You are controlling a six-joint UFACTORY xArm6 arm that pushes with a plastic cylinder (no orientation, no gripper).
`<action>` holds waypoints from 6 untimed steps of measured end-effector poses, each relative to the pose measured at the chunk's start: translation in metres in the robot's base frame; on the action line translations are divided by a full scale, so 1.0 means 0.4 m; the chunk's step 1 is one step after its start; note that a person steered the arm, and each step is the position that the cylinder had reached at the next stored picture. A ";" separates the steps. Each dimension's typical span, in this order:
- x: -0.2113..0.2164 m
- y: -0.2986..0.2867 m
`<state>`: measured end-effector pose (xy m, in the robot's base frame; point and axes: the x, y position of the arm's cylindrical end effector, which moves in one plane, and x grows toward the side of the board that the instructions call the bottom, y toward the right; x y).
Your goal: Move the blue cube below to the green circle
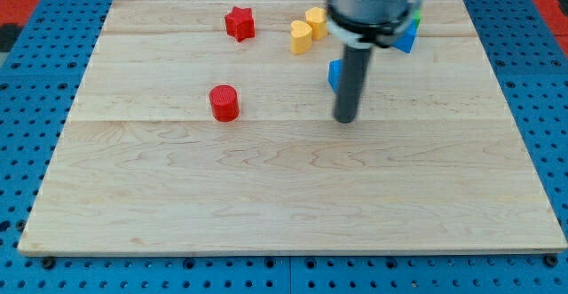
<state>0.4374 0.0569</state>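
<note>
Pushing is the step in hand, as I judge it: my tip [345, 119] rests on the wooden counter [133, 196] just toward the view's bottom of the blue cube [335, 74], of which only a sliver shows at the rod's left edge, the rest hidden behind the rod. Whether the rod touches the cube I cannot tell — they overlap in the view. There is no hand on this arm, only the rod, so nothing is held and there is no opening to report. The green circle itself is hidden behind the arm's body near the view's top; only a scrap of green [417, 11] and a second blue block [408, 36] peep out at the arm's right, and I cannot say which green piece that scrap belongs to. Judging by this, the cube seems close to its goal but perhaps a little to the view's left of it, so the next move likely calls for a short, gentle nudge toward the view's top-right, stopping before the cube bumps the blocks clustered there. Elsewhere, two yellow blocks [307, 29] sit near the cube's upper left, a red star [238, 22] lies farther left, and a red cylinder [224, 103] stands well apart at the view's left.
</note>
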 end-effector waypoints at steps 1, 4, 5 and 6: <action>-0.121 0.002; -0.274 0.178; -0.276 0.175; -0.272 0.155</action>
